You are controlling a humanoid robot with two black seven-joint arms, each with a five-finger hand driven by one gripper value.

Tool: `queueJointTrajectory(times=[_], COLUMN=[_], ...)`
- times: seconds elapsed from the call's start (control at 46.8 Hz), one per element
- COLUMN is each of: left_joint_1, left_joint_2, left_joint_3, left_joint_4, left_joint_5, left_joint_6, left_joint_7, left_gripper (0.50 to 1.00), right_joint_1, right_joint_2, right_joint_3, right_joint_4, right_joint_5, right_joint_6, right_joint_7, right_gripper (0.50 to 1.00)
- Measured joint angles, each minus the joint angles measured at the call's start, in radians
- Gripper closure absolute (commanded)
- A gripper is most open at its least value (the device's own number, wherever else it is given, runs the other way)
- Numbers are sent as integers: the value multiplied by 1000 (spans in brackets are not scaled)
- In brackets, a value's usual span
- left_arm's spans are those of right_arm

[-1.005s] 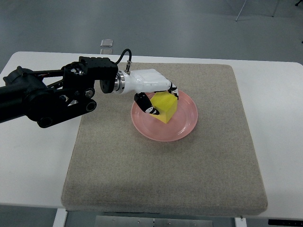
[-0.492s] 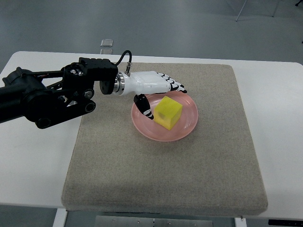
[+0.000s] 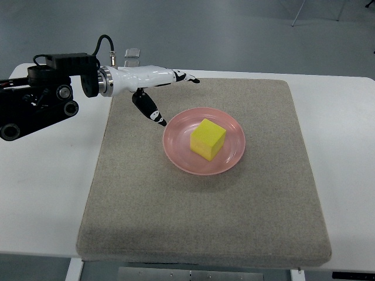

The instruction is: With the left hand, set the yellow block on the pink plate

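Your left hand (image 3: 153, 88) empty, fingers spread wide, above the mat's (image 3: 205, 222) far-left part, yellow block (image 3: 208, 139) resting on the pink plate (image 3: 176, 153), apart from the hand.

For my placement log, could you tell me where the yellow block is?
In the top view, the yellow block sits on the pink plate, right of the open left hand.

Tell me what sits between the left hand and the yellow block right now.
In the top view, only bare grey mat and the near rim of the pink plate lie between the open left hand and the yellow block.
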Motion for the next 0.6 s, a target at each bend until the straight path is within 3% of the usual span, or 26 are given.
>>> queueJointTrajectory(times=[0.385,0.599], left_joint_1=[13,43], left_joint_2=[1,-48], left_joint_3=[7,-9], left_joint_4=[199,361], left_joint_5=[-706,-848], left_joint_6=[18,8], left_joint_7=[1,1], left_gripper=[506,506], right_joint_1=[0,0], right_joint_2=[0,0], right_joint_3=[0,0], right_joint_4=[0,0], right_joint_5=[0,0], right_joint_6=[0,0], right_joint_7=[0,0], right_gripper=[576,576])
